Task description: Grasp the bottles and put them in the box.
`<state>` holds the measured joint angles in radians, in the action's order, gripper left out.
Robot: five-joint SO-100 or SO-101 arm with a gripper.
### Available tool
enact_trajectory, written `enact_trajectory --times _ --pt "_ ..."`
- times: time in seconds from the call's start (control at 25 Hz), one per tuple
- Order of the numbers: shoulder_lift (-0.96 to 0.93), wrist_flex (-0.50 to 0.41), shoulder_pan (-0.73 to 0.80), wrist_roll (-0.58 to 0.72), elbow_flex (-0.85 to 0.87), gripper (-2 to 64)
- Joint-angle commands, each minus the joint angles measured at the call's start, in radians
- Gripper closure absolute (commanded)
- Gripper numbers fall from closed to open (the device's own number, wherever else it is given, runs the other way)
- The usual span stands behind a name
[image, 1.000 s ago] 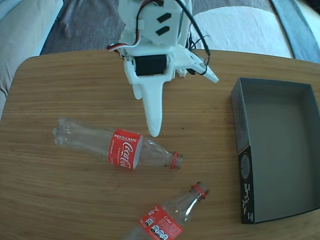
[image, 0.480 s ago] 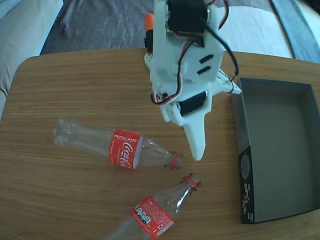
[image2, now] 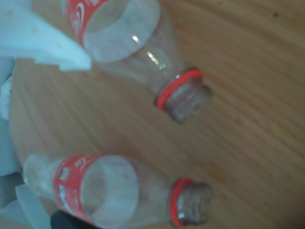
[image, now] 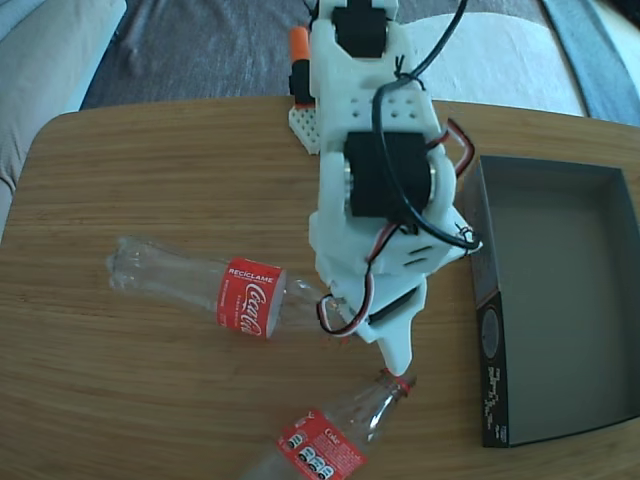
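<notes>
above two bottles (image: 245, 295) lying on the table (image: 120, 180), jaws (image: 398, 362) hold nothing.

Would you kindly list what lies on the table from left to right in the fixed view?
Coca-Cola bottle lying on its side → second Coca-Cola bottle at the bottom edge → open cardboard box with a dark grey inside. The arm overlaps the middle, so I leave it out.
</notes>
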<state>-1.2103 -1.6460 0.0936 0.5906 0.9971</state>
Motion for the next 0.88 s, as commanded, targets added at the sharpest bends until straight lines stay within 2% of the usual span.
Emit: enact_trajectory --times 0.0,0.6,0.84 --pt "0.035 -0.061 0.006 0.003 -0.115 14.5" --pt "0.236 -0.061 0.049 0.003 -0.425 14.6" --pt "0.295 -0.058 0.058 -0.003 -0.445 14.6"
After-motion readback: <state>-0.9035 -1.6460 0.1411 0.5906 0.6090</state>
